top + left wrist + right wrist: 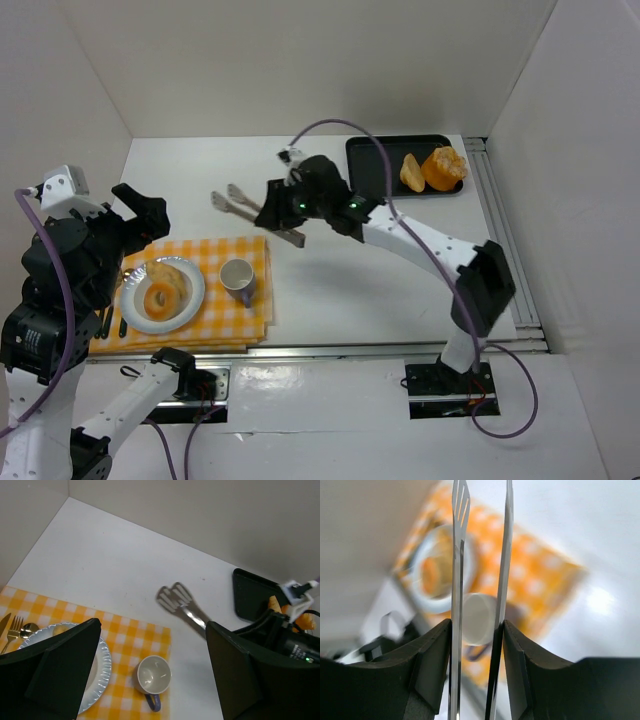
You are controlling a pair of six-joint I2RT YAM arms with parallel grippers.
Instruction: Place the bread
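Our right fingers (430,665) pinch the tongs (228,200), presumably for clean handling; their blades are empty; bread (160,295) lies on the near-left plate (140,318), more on the far-right tray (375,165); left fingers (65,665) gape, empty.

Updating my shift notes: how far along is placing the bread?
Done: bread already lies on the plate, which sits on the checkered placemat. In hand: the right claw is shut on the tongs, whose tips are empty. Left: two bread pieces sit on the black tray, likely waiting to be carried over.
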